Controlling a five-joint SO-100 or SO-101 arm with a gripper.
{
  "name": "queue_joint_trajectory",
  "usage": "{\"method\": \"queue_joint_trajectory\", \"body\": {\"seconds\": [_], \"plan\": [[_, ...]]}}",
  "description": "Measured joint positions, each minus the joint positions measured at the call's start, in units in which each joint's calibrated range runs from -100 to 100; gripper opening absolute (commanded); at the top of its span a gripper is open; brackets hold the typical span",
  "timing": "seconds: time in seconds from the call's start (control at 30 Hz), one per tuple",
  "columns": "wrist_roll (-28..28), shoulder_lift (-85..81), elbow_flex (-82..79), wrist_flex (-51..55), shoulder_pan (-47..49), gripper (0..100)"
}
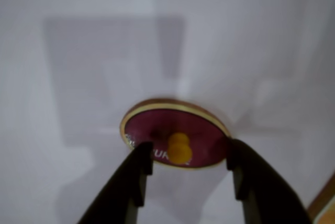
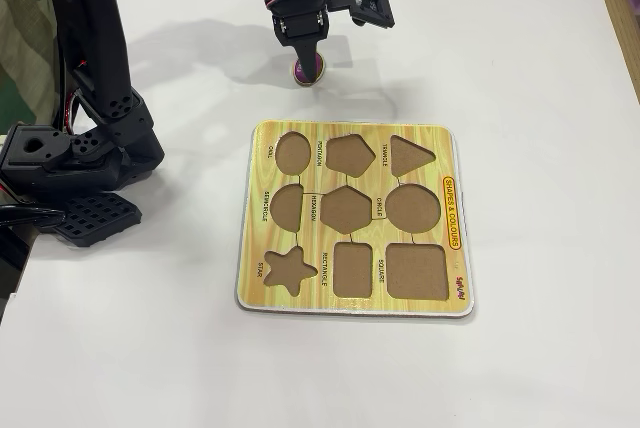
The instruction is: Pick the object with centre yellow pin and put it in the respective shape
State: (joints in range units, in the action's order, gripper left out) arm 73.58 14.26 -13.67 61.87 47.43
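The object with centre yellow pin [image 1: 196, 132] is a small purple oval piece with a pale rim, lying on the white table. Its yellow knob [image 1: 179, 148] stands at its middle. My gripper [image 1: 188, 156] is open just above it, one black finger on each side of the knob, neither touching the knob. In the fixed view the gripper [image 2: 306, 60] points down over the piece [image 2: 308, 71] at the back of the table. The respective shape, the oval cut-out [image 2: 292, 152], is empty at the back left corner of the yellow puzzle board [image 2: 352, 300], a short way in front of the piece.
The board's other cut-outs, among them the semicircle [image 2: 287, 206] and circle [image 2: 413, 208], are empty. The arm's black base [image 2: 75, 153] stands at the left table edge. A camera on a cable [image 2: 368, 5] hangs beside the gripper. A wooden edge [image 1: 324, 203] shows at lower right.
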Motion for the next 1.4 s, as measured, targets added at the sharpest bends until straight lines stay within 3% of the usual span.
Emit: {"method": "queue_joint_trajectory", "body": {"seconds": [0.27, 1.4], "plan": [[0.00, 0.00, 0.00, 0.00, 0.00, 10], [-0.05, -0.60, -3.15, -0.09, -0.09, 7]]}}
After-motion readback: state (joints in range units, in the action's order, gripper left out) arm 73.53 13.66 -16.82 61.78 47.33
